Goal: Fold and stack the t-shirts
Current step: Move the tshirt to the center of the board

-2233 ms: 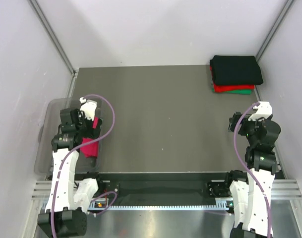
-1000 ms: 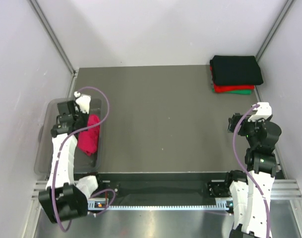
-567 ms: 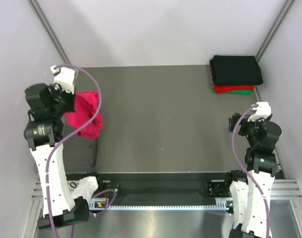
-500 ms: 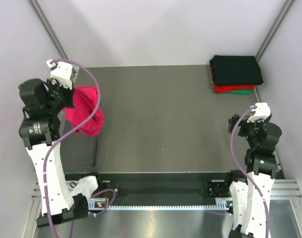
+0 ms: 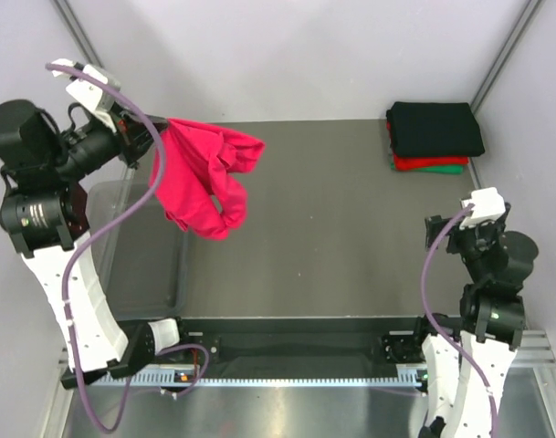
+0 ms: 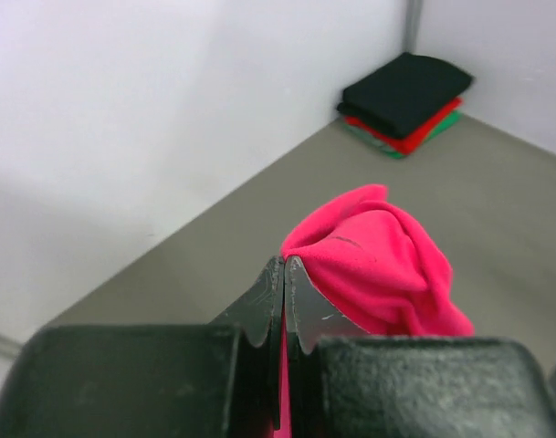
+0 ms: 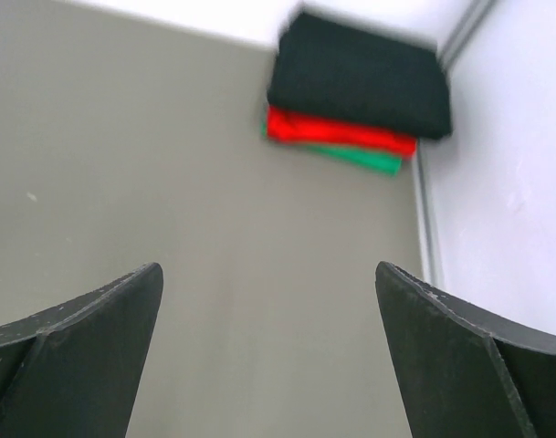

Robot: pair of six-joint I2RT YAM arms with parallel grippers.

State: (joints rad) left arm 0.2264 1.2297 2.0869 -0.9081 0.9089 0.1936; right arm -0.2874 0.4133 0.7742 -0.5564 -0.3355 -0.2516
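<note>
Pinched shut on one bunch, the left claw (image 6: pixel 284 265) dangles the limp, hot pink t-shirt (image 5: pixel 204 178) over the table's (image 5: pixel 332 228) far-left corner; the right claw (image 7: pixel 268 301), spread wide, should probably take its hem.

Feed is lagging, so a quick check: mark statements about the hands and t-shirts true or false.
1. The left hand is shut on the pink t-shirt. True.
2. The pink t-shirt lies spread out flat. False: it hangs bunched from the left hand.
3. The right hand is open and empty. True.
4. A yellow t-shirt is the topmost folded one. False: the black t-shirt tops the folded stack, over the red t-shirt and the green t-shirt.
</note>
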